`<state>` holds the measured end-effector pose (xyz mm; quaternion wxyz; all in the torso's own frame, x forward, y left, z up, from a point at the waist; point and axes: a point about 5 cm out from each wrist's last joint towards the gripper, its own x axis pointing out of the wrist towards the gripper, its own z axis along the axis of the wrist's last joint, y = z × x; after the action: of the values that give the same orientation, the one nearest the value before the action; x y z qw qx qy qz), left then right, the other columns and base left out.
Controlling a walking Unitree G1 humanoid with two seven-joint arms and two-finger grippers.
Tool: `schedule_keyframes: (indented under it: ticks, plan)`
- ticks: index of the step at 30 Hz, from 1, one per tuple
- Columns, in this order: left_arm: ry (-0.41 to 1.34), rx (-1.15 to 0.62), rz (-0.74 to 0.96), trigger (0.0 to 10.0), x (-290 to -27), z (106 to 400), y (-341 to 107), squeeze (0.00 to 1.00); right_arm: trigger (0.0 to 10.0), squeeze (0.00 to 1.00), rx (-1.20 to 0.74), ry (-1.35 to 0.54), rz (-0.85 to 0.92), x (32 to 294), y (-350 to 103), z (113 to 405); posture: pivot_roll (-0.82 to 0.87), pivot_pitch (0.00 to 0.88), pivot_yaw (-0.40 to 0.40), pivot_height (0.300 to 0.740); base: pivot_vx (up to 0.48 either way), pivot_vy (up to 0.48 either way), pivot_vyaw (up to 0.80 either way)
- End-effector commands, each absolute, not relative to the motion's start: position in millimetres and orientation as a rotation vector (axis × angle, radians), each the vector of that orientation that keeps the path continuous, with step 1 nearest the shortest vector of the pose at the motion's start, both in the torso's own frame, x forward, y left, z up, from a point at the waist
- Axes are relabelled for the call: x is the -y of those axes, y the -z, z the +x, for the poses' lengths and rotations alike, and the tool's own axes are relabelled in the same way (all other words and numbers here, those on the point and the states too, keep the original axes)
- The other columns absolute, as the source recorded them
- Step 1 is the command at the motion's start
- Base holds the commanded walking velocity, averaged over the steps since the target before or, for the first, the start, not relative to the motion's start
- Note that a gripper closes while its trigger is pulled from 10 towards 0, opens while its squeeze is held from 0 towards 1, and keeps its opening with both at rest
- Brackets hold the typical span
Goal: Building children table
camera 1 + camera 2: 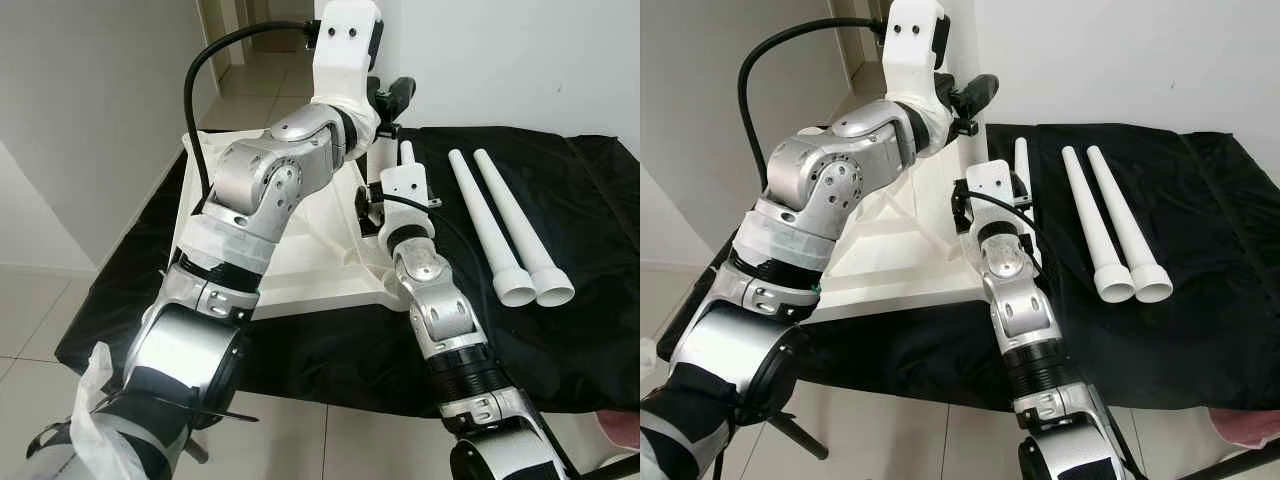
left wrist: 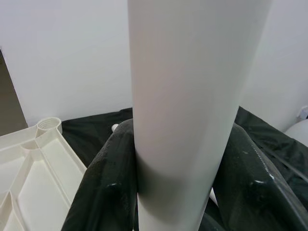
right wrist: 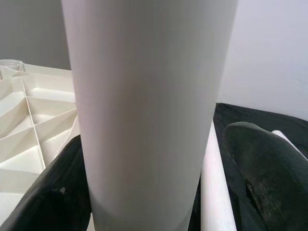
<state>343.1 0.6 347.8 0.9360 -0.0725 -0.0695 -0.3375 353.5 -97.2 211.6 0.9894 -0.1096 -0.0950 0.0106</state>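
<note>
The white table top point(image 1: 300, 270) lies upside down on a black cloth, its ribbed underside facing up. At its near right corner a white table leg point(image 2: 192, 96) stands upright. My left gripper point(image 1: 390, 100) reaches over from the left and is shut on this leg, with both black fingers point(image 2: 106, 183) pressed to it. Lower on the same leg point(image 3: 144, 106) sits my right gripper point(image 1: 368, 205). One of its fingers point(image 3: 53, 192) lies against the leg, while the other finger point(image 3: 264, 168) stands a little off it.
Two more white legs point(image 1: 490, 215) point(image 1: 520, 215) lie side by side on the black cloth point(image 1: 560, 330) to the right. A third leg point(image 1: 1021, 160) lies close to the table top's right edge. A wall runs behind, and a doorway opens at the far left.
</note>
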Motion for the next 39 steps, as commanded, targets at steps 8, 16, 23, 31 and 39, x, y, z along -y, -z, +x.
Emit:
schedule_keyframes:
  ticks: [8,16,23,31,39]
  plan:
    - [0.711,0.190,-0.148,10.0,1,339,-361,0.00,6.2,0.00,0.196,-0.021,-0.181,92,-211,360,-0.07,0.000,0.075,0.740,0.000,0.000,0.00]
    - [0.711,0.195,-0.144,10.0,1,337,-363,0.00,0.0,0.00,0.180,-0.003,-0.129,95,-207,360,-0.07,0.000,0.085,0.740,0.000,0.000,0.00]
    - [0.717,0.195,-0.140,10.0,1,336,-363,0.00,0.0,0.00,0.181,0.011,-0.091,99,-205,360,-0.07,0.000,0.088,0.740,0.000,0.000,0.00]
    - [0.753,0.219,-0.103,10.0,3,331,-363,0.00,10.0,0.00,0.190,0.024,-0.028,100,-209,360,-0.07,0.000,0.084,0.740,0.000,0.000,0.00]
    - [0.775,0.218,-0.163,10.0,3,327,-362,1.00,10.0,0.00,0.199,0.032,-0.015,105,-214,358,-0.07,0.000,0.075,0.740,0.000,0.000,0.00]
